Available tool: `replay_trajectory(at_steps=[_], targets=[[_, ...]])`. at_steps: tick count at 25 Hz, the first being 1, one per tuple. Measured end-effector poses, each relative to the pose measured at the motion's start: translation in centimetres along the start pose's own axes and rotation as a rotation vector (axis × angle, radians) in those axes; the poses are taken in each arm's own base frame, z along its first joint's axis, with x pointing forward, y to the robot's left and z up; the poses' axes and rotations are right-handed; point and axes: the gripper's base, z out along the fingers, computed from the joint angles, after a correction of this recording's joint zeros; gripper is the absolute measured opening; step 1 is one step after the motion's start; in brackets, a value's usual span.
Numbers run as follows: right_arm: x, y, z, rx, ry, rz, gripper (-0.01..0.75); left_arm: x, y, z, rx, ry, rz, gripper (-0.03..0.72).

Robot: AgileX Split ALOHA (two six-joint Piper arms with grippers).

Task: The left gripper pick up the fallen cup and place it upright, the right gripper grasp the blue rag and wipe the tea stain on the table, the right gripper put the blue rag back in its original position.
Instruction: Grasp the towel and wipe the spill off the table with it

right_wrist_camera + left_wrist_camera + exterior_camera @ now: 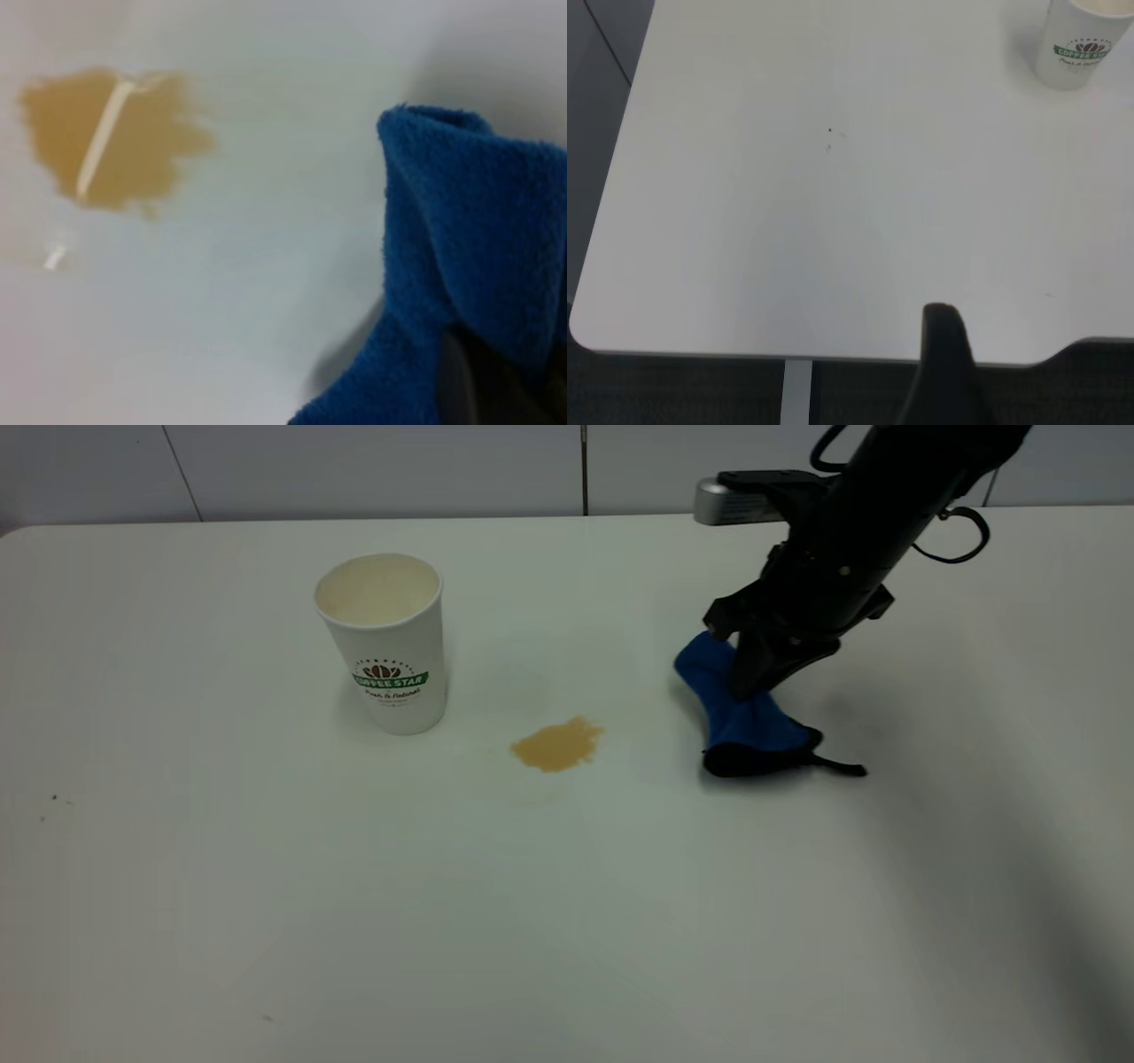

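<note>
Blue fluffy cloth, the blue rag (740,713) with black edging and a thin strap, is bunched on the white smooth table (266,921) and pinched by the right gripper (753,682), whose dark fingertips are buried in the folds and hard to make out. To the left of this claw lies the tan-brown tea stain (558,745), not touched, and farther the tall white paper cup (386,642) stands upright. Of the left gripper (943,372) only one black finger shows at the table edge, so I cannot tell its state.
</note>
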Motion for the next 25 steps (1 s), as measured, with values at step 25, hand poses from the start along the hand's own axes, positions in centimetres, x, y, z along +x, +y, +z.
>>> replay_trajectory(at_steps=[25], targets=[[-1.0,6.1,4.7,-0.002,-0.094,-0.015,0.059,0.0,0.0,0.0,0.000,0.001,0.000,0.566]])
